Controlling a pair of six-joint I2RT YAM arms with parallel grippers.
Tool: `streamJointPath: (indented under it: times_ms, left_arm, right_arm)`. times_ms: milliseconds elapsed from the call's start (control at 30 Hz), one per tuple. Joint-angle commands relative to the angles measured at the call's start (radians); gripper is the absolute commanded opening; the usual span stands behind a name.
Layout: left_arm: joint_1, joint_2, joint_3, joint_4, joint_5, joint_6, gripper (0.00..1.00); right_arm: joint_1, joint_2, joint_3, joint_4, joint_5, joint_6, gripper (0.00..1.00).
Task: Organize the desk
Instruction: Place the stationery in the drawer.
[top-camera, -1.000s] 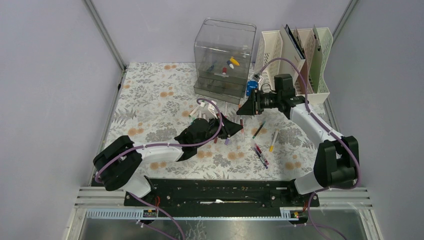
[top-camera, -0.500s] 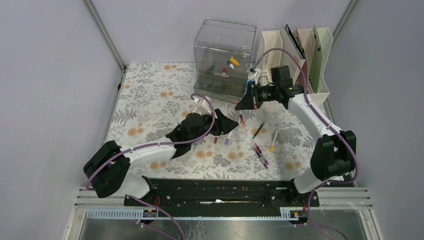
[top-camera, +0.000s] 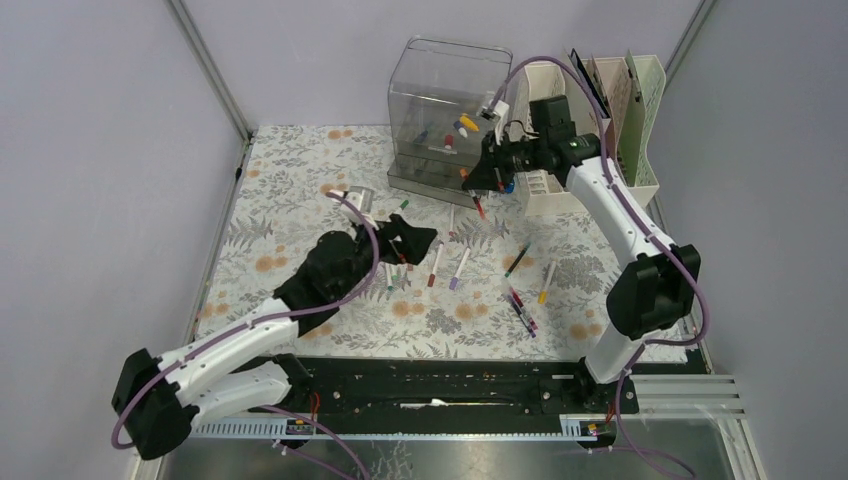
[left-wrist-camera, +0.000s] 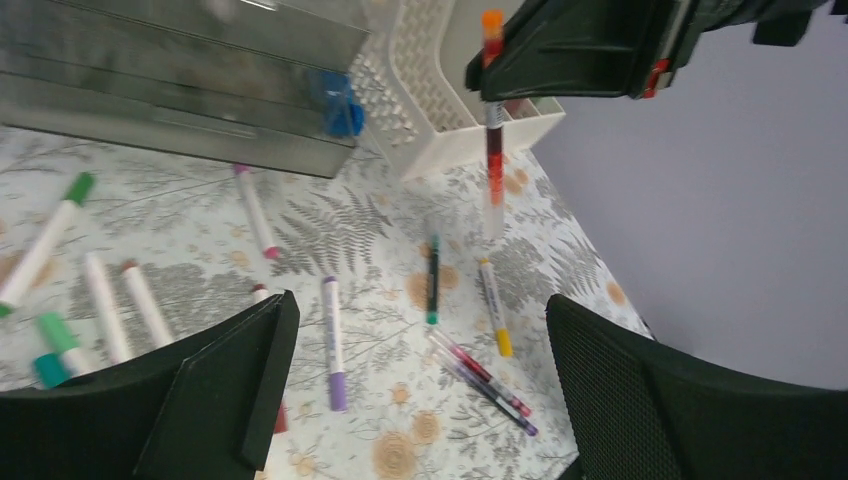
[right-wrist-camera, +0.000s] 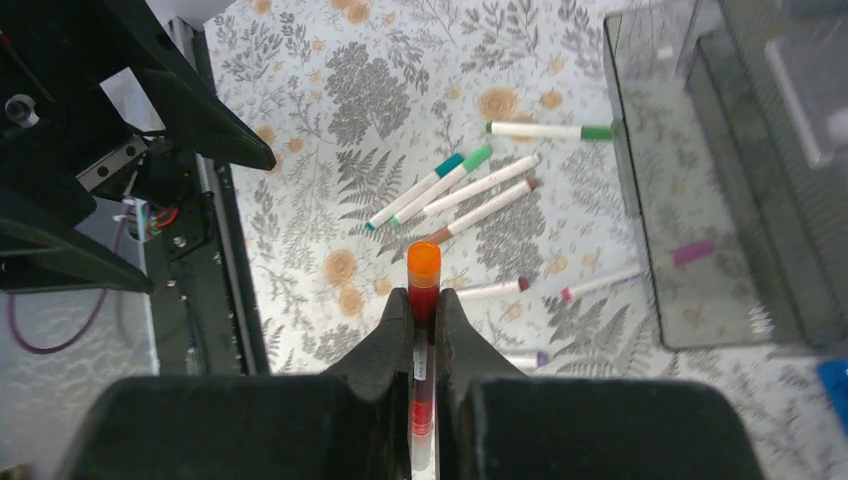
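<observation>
Looking down from the top external camera, the desk (top-camera: 290, 190) fills the middle of the cell, its fern-and-flower cloth running from the arm bases to the back wall. A clear box (top-camera: 445, 105) and white file holders (top-camera: 600, 110) stand at its far edge. The left gripper (top-camera: 408, 243) is held high over the cloth left of centre with its fingers spread wide and nothing between them. The right gripper (top-camera: 482, 178) is raised in front of the clear box, pinching an orange-capped marker (top-camera: 478, 206) that hangs down from it. Loose markers (top-camera: 460, 268) lie scattered on the cloth between the two arms. From the left wrist, both black fingers sit far apart at the bottom corners, with the cloth and several markers lying flat between them and the right gripper's marker dangling above. From the right wrist, the fingers are pressed together on the marker's barrel just below its orange cap, high above the cloth.
</observation>
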Motion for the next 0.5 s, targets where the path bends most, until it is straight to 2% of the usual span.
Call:
streamJointPath:
  times_ms: [0,200,467]
  left_arm:
    - [0.047,-0.094,-0.076,-0.023,-0.077,0.047,0.99]
    - [0.133,-0.158,-0.101,-0.092,-0.019,0.034,0.99]
    - [0.193,-0.207,-0.135,-0.140,-0.006,0.028,0.99]
  right_arm:
    - [0.067,0.049,0.134,0.046,0.080,-0.088,0.00]
    - [0.150,0.156,0.312,0.023,0.220,-0.221,0.00]
    - [0.252,0.301,0.519,0.029,0.435,-0.371,0.00]
